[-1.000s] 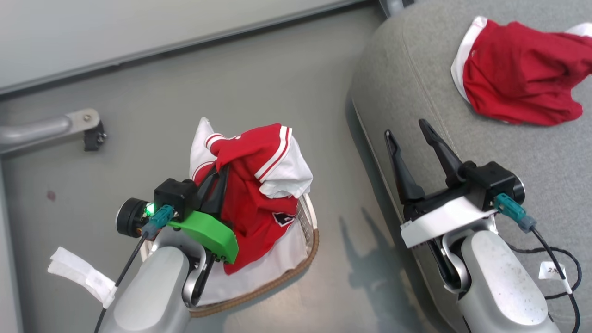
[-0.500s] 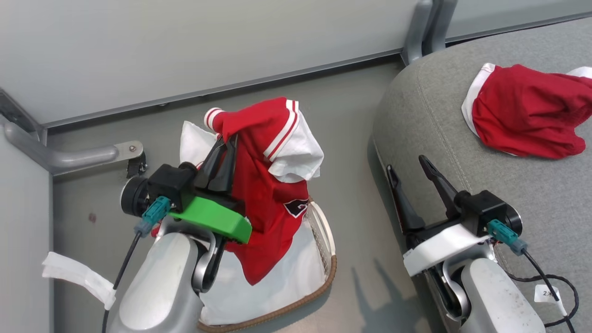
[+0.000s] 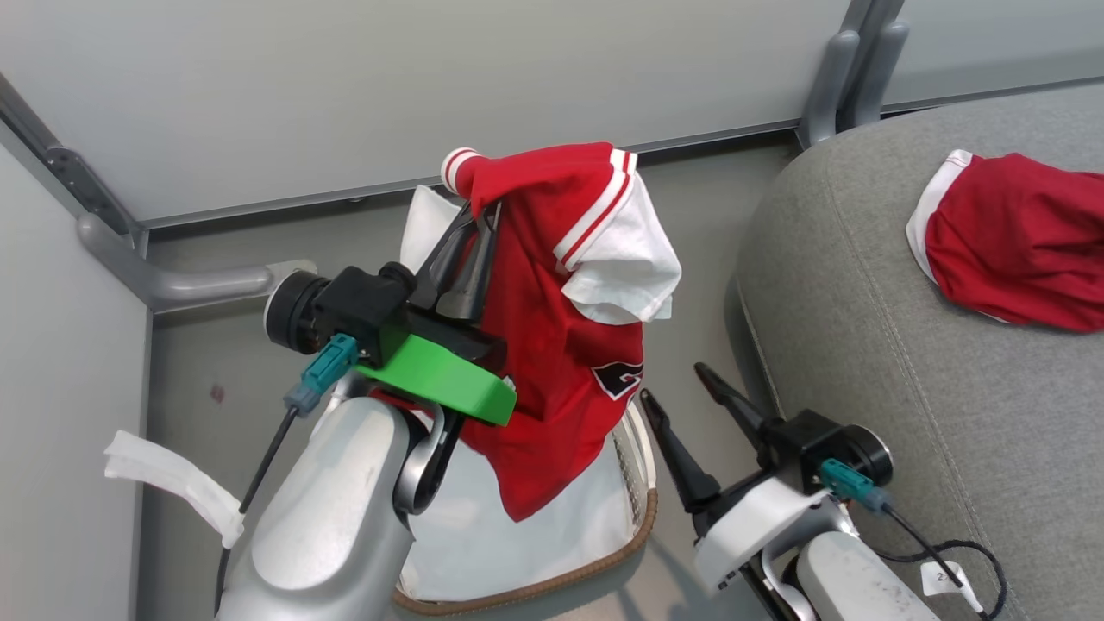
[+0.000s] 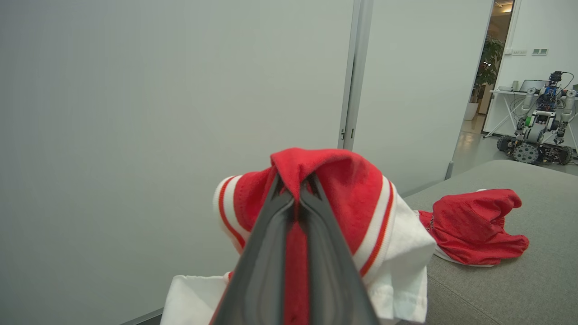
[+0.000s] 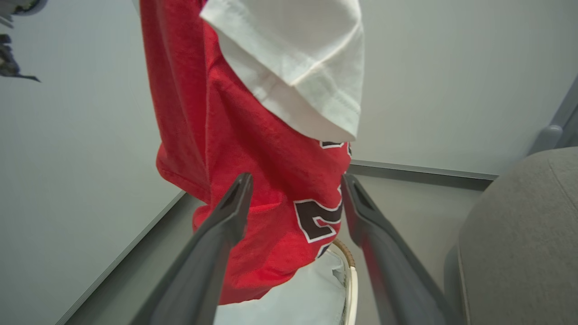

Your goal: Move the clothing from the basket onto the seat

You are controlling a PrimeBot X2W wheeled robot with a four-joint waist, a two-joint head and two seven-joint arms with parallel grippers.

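My left gripper is shut on a red jersey with white striped trim and a white sleeve, held up so it hangs over the basket. The left wrist view has both fingers pinching the red cloth. The basket holds a white liner sheet. My right gripper stands open between basket and seat, its fingers apart just before the hanging jersey. A second red garment lies on the seat, also seen as a crumpled red garment.
A pale wall runs behind the basket, with a grey metal bracket at floor level on the left and a post by the seat's corner. Another wheeled robot stands far off in the room.
My left gripper has lifted the jersey higher out of the basket. The camera has tilted up and turned. My right gripper has come off the seat's edge towards the basket.
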